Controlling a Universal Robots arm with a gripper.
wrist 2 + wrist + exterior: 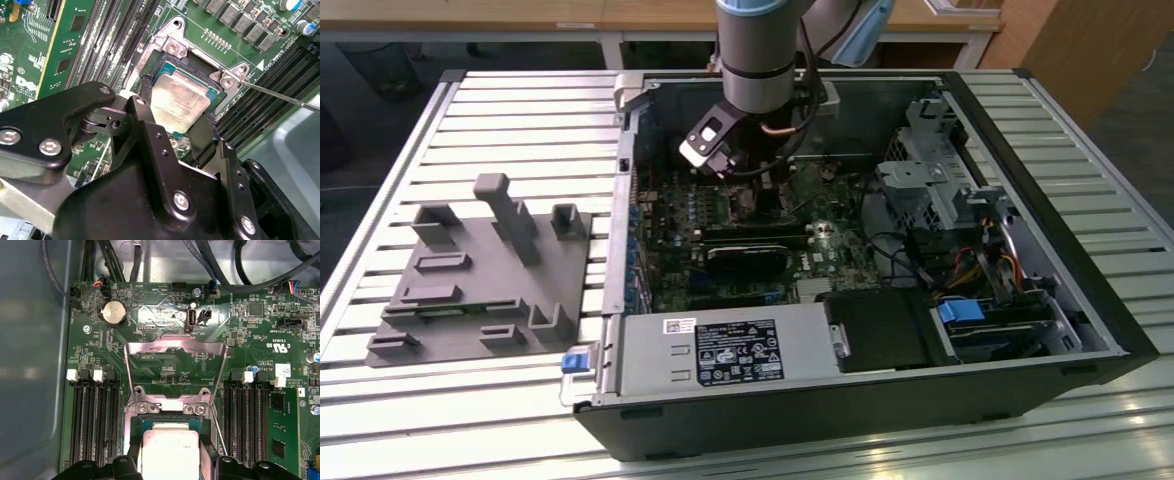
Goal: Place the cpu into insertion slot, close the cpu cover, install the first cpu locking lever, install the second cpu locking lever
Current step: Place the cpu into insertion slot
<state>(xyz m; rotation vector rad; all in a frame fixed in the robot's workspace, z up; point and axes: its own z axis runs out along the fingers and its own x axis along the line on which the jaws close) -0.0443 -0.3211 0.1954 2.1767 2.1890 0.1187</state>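
Slatted metal surface (480,120) carries an open black computer case (854,410) lying on its side, inside facing up. The arm (758,60) comes down into the case's far half in the exterior view. A grey plastic fixture (480,270) sits on the surface just beside the case, on the exterior view's left. A silvery power supply box (720,350) sits along the case's near wall. The green motherboard (250,355) covers the case floor, with long black memory slots (95,420) on both sides of the socket area. The claw (177,111) is low over the socket, pinching the cpu: its black fingers (206,137) press against two opposite edges of the chip. The cpu cover (175,346) is swung fully open, hinged at the socket's edge and lying back over the board away from the claw, with board showing through its window. The insertion slot (165,37) is uncovered, silvery rim and screws visible. The cpu (180,100) is in the insertion slot between the fingers, metal face up, in both wrist views; cannot tell if fully seated. A thin locking lever (280,95) runs out from the slot's corner over the memory slots, unlatched. A round coin cell (113,313) sits on the board beyond the open cover.
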